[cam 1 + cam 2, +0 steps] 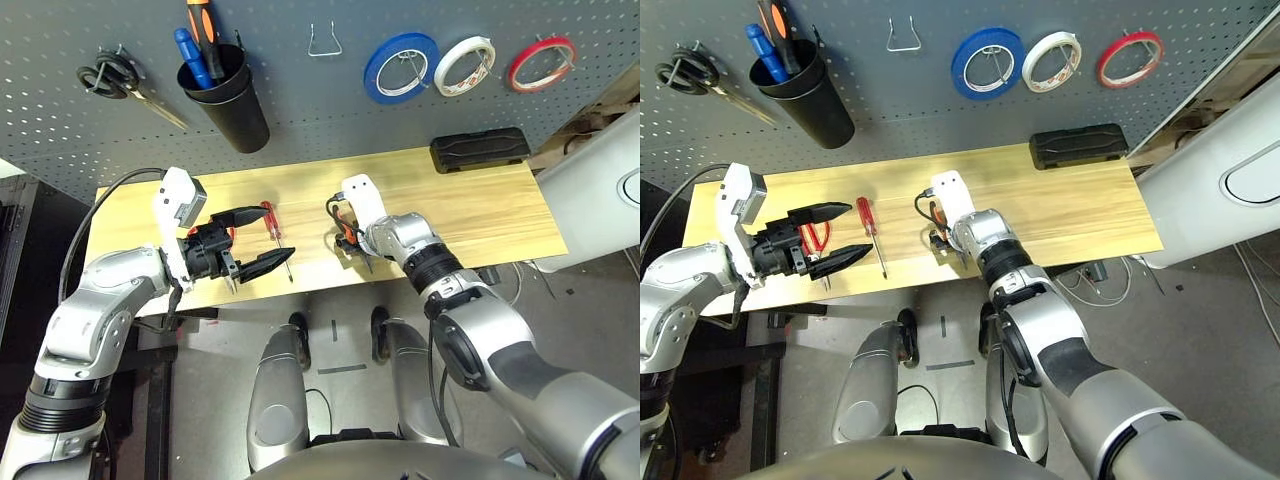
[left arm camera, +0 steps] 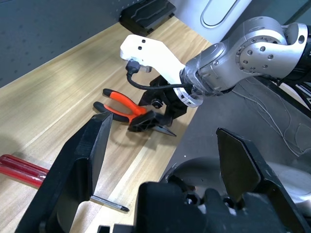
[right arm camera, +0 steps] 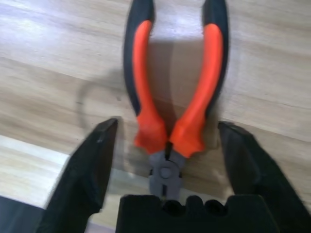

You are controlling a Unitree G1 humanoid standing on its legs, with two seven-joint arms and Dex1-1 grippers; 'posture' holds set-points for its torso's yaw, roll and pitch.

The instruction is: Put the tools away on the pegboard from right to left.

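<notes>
No text, label, brand, number or sign can be read anywhere in these views. The tools, the tape rolls, the pegboard and the robot's own parts all show plain surfaces with no legible marking.

The table (image 1: 480, 215) and pegboard (image 1: 300, 90) are viewed from above by both eyes; the orange-handled pliers (image 3: 170, 97) are seen close by both wrist cameras.
</notes>
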